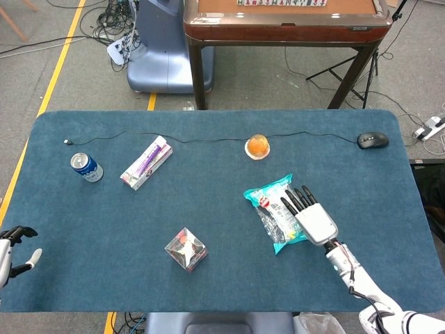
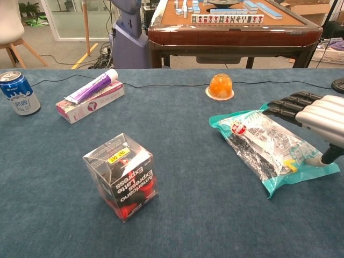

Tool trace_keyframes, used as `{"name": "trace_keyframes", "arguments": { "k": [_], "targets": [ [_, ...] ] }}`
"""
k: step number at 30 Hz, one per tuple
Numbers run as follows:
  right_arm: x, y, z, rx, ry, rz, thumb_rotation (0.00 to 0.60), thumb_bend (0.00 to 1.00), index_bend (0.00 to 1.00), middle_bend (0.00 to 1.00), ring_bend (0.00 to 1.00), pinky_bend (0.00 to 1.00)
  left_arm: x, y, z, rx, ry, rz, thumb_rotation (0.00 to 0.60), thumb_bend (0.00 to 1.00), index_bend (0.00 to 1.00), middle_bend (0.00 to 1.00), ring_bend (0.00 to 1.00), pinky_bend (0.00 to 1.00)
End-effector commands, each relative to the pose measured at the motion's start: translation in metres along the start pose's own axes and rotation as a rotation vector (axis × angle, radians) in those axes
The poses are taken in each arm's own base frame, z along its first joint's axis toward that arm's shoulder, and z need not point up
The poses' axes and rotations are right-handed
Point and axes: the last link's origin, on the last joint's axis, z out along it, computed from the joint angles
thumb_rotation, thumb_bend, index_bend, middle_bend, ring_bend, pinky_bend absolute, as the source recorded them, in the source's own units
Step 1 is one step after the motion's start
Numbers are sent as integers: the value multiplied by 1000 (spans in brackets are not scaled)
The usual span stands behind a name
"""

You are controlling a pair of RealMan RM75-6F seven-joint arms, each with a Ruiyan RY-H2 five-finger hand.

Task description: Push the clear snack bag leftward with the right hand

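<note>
Starting far left of the fingers: left hand (image 1: pixel 12 252) at the table edge, holding nothing, fingers partly curled, spread or closed not determinable. Blue can (image 1: pixel 86 167) and toothpaste box (image 1: pixel 146 163) well left of the fingers; clear boxed item (image 1: pixel 185 248) nearer, lower left. Orange jelly cup (image 1: pixel 257 147) beyond the fingertips. Clear snack bag (image 1: pixel 277 204) directly under and left of the fingers. Right hand (image 1: pixel 309 213) flat over the bag's right half, fingers (image 2: pixel 287 105) straight and close together, gripping nothing.

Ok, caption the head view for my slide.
Right hand rests flat over the snack bag, with the clear box further left on the blue table.
</note>
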Motion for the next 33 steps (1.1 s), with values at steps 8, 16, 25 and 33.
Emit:
{"name": "trace_keyframes", "arguments": {
  "k": [8, 16, 25, 33],
  "targets": [
    [-4, 4, 9, -26, -10, -30, 600, 0, 0, 0, 0, 0, 2, -2, -1, 4, 7, -4, 600, 246, 446, 443, 468, 615],
    [-3, 12, 21, -63, -12, -39, 600, 0, 0, 0, 0, 0, 3, -2, -1, 7, 9, -7, 600, 246, 446, 443, 468, 615],
    [1, 12, 42, -93, -3, -21, 600, 0, 0, 0, 0, 0, 4, -5, -1, 13, 12, -11, 600, 246, 446, 443, 468, 615],
    [7, 2, 59, -91, 15, -7, 600, 0, 0, 0, 0, 0, 7, -8, -1, 24, 21, -17, 600, 246, 446, 443, 468, 615]
  ]
}}
